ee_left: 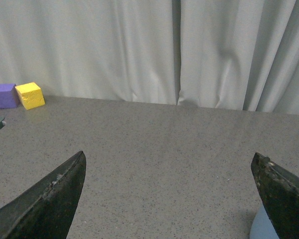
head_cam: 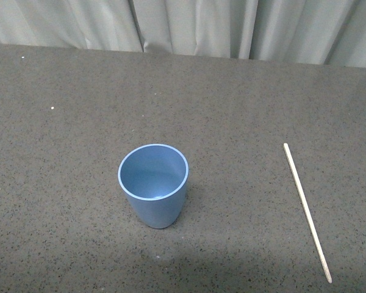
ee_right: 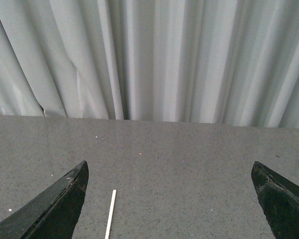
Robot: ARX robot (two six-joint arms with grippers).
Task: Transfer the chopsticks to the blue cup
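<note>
The chopsticks lie by the right edge of my worktop, pointing front to back, nearest my right jaws; both jaws are wide open and empty

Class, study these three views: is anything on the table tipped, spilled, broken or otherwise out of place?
Nothing stands out. The blue cup stands upright and empty. The chopsticks, a single straight unbroken stick, lie flat on the table to its right, apart from it. No spill shows.
</note>
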